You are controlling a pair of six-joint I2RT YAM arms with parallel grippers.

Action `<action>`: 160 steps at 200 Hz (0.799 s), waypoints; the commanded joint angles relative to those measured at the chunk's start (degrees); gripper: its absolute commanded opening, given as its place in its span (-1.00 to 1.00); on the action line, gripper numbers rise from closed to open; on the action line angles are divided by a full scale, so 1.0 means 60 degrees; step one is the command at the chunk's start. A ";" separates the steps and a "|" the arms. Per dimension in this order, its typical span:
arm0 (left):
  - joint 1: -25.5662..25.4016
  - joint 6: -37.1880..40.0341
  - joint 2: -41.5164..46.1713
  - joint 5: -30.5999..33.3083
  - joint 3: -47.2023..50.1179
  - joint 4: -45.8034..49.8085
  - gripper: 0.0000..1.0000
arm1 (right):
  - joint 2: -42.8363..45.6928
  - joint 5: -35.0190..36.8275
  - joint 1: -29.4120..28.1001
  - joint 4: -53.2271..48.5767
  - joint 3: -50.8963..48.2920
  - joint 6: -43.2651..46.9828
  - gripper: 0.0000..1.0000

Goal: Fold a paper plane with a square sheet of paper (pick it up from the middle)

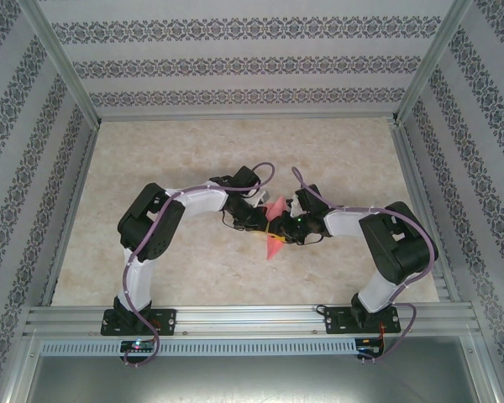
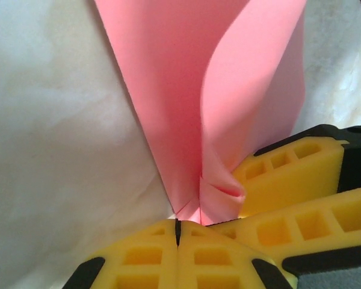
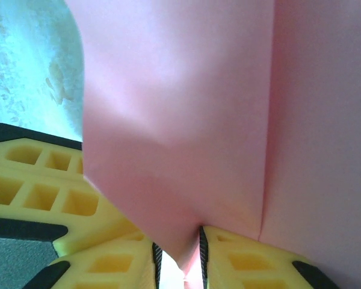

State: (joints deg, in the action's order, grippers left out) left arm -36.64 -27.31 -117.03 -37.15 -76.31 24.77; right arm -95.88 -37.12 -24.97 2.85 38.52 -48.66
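Note:
The pink sheet of paper (image 1: 274,243), folded along a lengthwise crease into a pointed shape, hangs above the table's middle between both grippers. My left gripper (image 1: 264,220) comes in from the left. In the left wrist view its yellow jaws (image 2: 178,224) are pressed together, shut on the paper's (image 2: 168,108) lower end. My right gripper (image 1: 288,227) meets it from the right. In the right wrist view its jaws (image 3: 177,253) stand slightly apart, open, with a pink fold (image 3: 180,120) hanging loose in the gap. Each wrist view shows the other gripper's yellow fingers (image 2: 301,174) (image 3: 42,180) close beside.
The beige marbled table (image 1: 151,168) is fenced by aluminium frame rails (image 1: 244,315) at the near edge and patterned walls (image 1: 235,67) on three sides. Both arms' elbows (image 1: 147,222) (image 1: 399,243) bend outward to either side of the centre.

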 commanded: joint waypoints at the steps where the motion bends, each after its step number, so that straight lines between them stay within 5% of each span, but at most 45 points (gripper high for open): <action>1: -0.0120 -0.0077 0.0217 0.0122 -0.0174 0.0030 -0.83 | -0.0151 0.0402 -0.0035 -0.0417 -0.0281 0.0398 -0.46; 62: 0.0145 -0.0242 0.0550 0.0141 -0.0471 0.0147 -0.39 | -0.0010 0.0264 0.0014 -0.0046 -0.0457 0.0420 -0.37; 160: 0.0468 -0.0824 0.0198 -0.0427 -0.1051 -0.0330 -0.22 | 0.0129 0.0140 0.0078 0.0181 -0.0645 0.0582 -0.50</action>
State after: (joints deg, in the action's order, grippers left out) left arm -34.44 -30.52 -116.29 -36.51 -79.29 26.52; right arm -94.89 -37.45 -24.51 6.28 36.45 -46.87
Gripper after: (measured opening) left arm 0.390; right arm 0.268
